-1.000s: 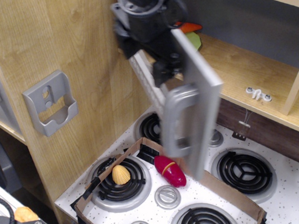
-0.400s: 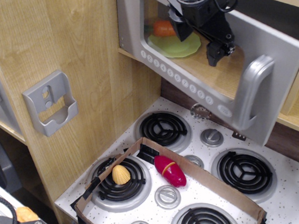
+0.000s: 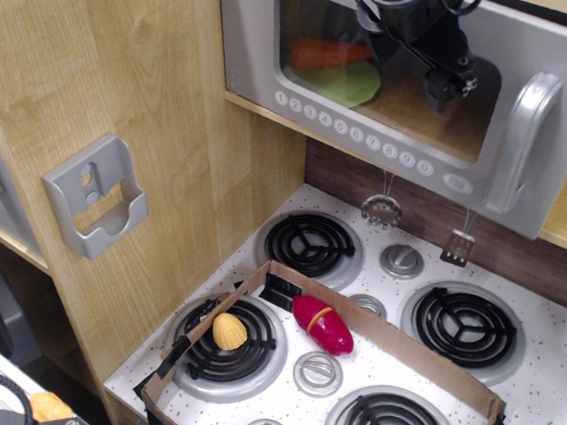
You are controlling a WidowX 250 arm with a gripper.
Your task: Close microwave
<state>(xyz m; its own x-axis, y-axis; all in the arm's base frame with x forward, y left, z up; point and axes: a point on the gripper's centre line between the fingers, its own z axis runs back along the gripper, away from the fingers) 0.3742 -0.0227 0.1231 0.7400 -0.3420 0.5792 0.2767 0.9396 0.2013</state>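
The microwave [image 3: 276, 81] sits in the wooden cabinet at the top. Its silver-grey door is swung nearly flat against the front. The door has a clear window, a row of round number buttons [image 3: 356, 134] and a thick curved silver handle [image 3: 523, 145] on the right. Through the window I see a green plate [image 3: 344, 81] with an orange item on it. My black gripper [image 3: 429, 56] is pressed against the door's window area, left of the handle. Its fingers are dark and overlap, but they are open.
A grey slotted wall bracket [image 3: 93, 204] hangs on the wooden side panel. Below is a toy stove with black coil burners [image 3: 310, 245]. A cardboard frame [image 3: 430, 362] lies on the stove with a yellow corn piece [image 3: 230, 331] and a red-magenta vegetable [image 3: 323, 324].
The door swung from standing wide open, edge-on to me, to almost flat against the microwave front. My gripper moved right and back with it, pushing on the door.
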